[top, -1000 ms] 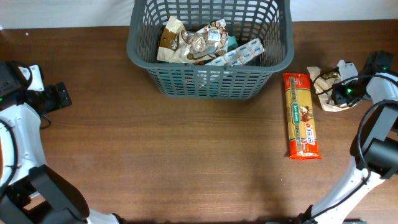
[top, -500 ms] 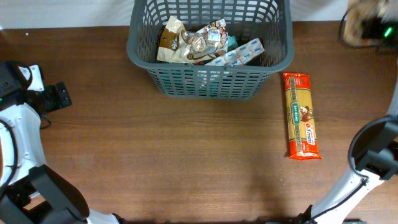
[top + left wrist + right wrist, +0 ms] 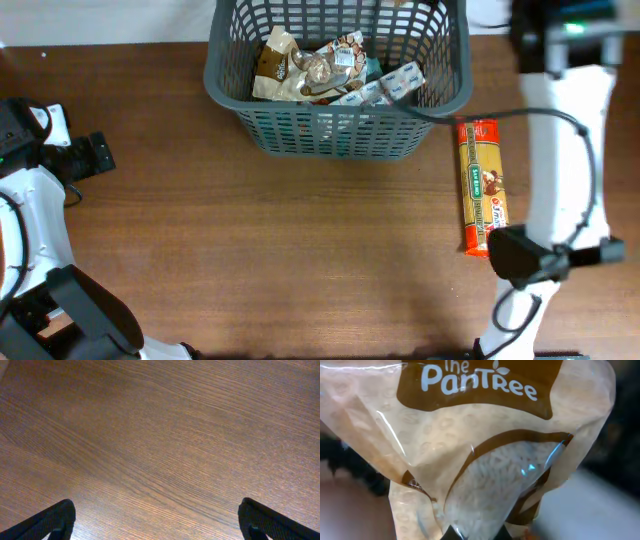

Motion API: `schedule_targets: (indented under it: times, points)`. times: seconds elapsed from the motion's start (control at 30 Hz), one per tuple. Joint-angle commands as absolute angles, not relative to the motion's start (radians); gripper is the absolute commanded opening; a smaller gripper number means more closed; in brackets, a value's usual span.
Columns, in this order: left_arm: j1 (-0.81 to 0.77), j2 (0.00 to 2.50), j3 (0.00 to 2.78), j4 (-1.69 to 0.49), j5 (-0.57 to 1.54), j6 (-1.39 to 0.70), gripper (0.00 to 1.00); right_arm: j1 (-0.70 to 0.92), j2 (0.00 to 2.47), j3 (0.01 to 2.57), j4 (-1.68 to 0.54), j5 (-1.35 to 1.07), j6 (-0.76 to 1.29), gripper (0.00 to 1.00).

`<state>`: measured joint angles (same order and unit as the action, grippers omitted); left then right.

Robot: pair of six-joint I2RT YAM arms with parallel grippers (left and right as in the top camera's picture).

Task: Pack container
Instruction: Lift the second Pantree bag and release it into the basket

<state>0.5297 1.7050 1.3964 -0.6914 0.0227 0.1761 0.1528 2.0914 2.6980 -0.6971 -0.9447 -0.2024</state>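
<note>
On the table (image 3: 300, 250), 1 container (image 3: 212, 75), 1 pasta packet (image 3: 482, 185).

Warm even light; glare on the packet (image 3: 485, 475), background blurred.

container (image 3: 340, 140): far rim is chopped off by the top edge of the overhead view
packets inside (image 3: 320, 70): piled over each other, print way too small to read
pasta packet (image 3: 482, 185): near end tucked under the right arm (image 3: 560, 150)
right tool (image 3: 535, 20): just a blurry dark blob at the top edge overhead, can't make out the fingers
PanTree bag (image 3: 485, 460): fills the right wrist view, cut off on all sides but the right, covers nearly all of the tool gripping it; everything behind is blur
left tool (image 3: 156, 510): only two tips poke in at the bottom corners of its wrist view
left arm (image 3: 30, 210): runs off the left and bottom edges
</note>
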Motion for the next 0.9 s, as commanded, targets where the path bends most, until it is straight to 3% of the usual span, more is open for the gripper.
schedule_targets:
  times: [0.0,0.17,0.2,0.23,0.3,0.33,0.53,0.73,0.87]
  points:
    - [0.533,1.696,1.388,-0.688,0.023,0.189,0.99,0.171,2.21,2.611,-0.773,-0.86,-0.224,0.03]
    - [0.533,1.696,1.388,-0.687,0.024,0.189,0.99,0.16,2.298,2.561,-0.933,-0.814,-0.23,0.07]
    - [0.533,1.696,1.388,-0.685,0.03,0.189,0.99,0.157,2.306,2.558,-0.957,-0.814,-0.231,0.15]
    - [0.533,1.696,1.388,-0.683,0.046,0.189,0.99,0.157,2.315,2.557,-0.983,-0.814,-0.231,0.33]
    - [0.533,1.696,1.388,-0.677,0.083,0.189,0.99,0.156,2.315,2.557,-1.018,-0.806,-0.232,0.93]
    - [0.533,1.696,1.388,-0.674,0.096,0.189,0.99,0.156,2.315,2.558,-1.022,-0.806,-0.231,0.99]
    - [0.533,1.696,1.388,-0.669,0.09,0.189,0.99,0.148,2.253,2.639,-1.038,-0.743,-0.231,0.99]
    - [0.546,1.696,1.388,-0.664,0.083,0.189,0.99,0.095,2.136,2.736,-1.269,-0.039,-0.232,0.99]
    - [0.567,1.696,1.388,-0.657,0.083,0.189,0.99,-0.02,2.128,2.736,-1.38,0.024,-0.146,0.99]
